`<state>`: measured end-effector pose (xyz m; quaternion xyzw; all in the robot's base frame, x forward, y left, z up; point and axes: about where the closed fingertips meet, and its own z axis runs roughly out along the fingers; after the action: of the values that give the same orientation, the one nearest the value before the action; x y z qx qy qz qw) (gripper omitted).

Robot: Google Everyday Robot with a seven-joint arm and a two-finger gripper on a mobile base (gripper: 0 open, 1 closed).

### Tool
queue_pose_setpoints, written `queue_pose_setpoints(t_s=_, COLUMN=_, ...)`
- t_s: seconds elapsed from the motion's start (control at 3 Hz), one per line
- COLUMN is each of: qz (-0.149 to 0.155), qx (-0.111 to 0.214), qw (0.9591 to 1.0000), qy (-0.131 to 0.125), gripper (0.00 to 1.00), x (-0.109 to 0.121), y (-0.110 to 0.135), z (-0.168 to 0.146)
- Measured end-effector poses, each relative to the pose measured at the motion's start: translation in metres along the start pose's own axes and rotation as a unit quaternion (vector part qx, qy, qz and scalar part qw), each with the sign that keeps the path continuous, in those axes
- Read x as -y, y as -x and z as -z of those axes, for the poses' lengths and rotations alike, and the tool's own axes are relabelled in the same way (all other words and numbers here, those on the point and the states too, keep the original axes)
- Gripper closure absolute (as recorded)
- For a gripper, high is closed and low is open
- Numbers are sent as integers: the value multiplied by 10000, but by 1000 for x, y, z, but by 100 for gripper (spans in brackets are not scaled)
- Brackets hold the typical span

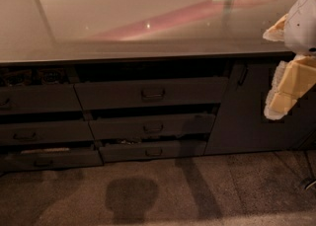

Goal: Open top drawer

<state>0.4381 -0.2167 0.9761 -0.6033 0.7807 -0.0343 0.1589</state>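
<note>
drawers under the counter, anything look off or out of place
Nothing looks spilled or broken. Several drawers sit ajar with dark gaps above their fronts, the top drawer included. A pale strip pokes above the bottom left drawer. The gripper hangs at the right, clear of them.

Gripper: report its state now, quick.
White-and-yellow gripper: at the right edge, clear of the wide dark grey top drawer; fully open.

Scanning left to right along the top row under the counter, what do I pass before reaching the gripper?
Narrower left drawer → top drawer with its centred loop handle → cabinet door → gripper, at the right edge in front of the cabinet.
</note>
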Motion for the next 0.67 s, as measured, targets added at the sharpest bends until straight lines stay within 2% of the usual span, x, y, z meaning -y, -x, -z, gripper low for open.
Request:
queue_pose_setpoints(t_s=0.33, qz=0, qx=0, qw=10000, qy=0, gripper=0, x=0, y=0, z=0)
queue_pose_setpoints(t_s=0.67, qz=-118, qx=109, qw=9997, qy=164, gripper=0, x=10, y=-1, z=-16)
